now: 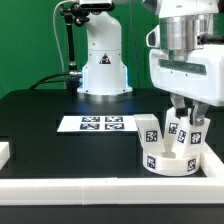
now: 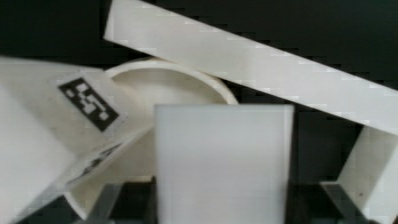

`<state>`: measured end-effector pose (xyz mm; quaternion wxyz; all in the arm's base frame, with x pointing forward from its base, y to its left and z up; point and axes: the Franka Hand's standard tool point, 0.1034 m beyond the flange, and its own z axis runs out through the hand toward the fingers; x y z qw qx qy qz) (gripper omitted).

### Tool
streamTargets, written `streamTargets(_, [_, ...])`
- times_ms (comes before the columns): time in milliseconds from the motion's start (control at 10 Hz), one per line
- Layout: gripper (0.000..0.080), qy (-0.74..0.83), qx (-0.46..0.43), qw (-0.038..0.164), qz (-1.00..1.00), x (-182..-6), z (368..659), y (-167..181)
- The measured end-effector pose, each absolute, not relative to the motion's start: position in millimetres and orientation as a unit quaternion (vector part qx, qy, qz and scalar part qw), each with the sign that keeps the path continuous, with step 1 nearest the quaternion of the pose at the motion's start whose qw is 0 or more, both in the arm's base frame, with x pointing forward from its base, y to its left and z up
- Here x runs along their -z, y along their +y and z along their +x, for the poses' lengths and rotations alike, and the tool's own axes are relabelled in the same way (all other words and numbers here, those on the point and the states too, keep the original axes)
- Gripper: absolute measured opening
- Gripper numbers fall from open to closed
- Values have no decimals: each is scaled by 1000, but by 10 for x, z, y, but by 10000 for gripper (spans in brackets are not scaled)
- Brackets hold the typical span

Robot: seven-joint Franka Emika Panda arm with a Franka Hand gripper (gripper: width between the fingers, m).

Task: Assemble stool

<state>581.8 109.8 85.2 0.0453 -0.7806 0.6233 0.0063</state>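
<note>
- My claw (image 1: 185,118) hangs over the seat (image 1: 172,158), near the worktop's front edge and toward the exterior view's right. Its fingers (image 1: 176,110) pinch a leg (image 2: 221,155); in the wrist view a flat white block sits squarely between them, with no gap that I can see.
- The seat lies against the side rail, close to the corner where that rail meets the front rail. A second leg (image 1: 148,133) stands in or on the seat, on the side toward the exterior view's left, just beside my load.
- Risk one: as I turn my leg in the seat it may knock the standing leg. They are so close that a small sideways drift would tip it or push it out of place.
- Risk two: I cannot see the hole or socket under my leg; the block hides it in the wrist view. If I am off line, the leg will jam or tilt.
- Risk three: the seat is braced by a rail on one side only. A slanted push could slide it away from the corner.
- Risk four: if the leg twists between my fingers, it would go in crooked.
- Farther back, the marker board (image 1: 97,124) lies flat mid-worktop, well apart from my work.
- Writing: none readable. I find only black-and-white square tags on the legs, the seat and the marker board; no brand or label shows.
</note>
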Motion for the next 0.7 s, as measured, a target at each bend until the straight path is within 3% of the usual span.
streamTargets(500, [335, 733, -27, 58, -677, -850, 5807, 1171])
streamTargets(700, [335, 831, -44, 83, -549, -843, 5812, 1173])
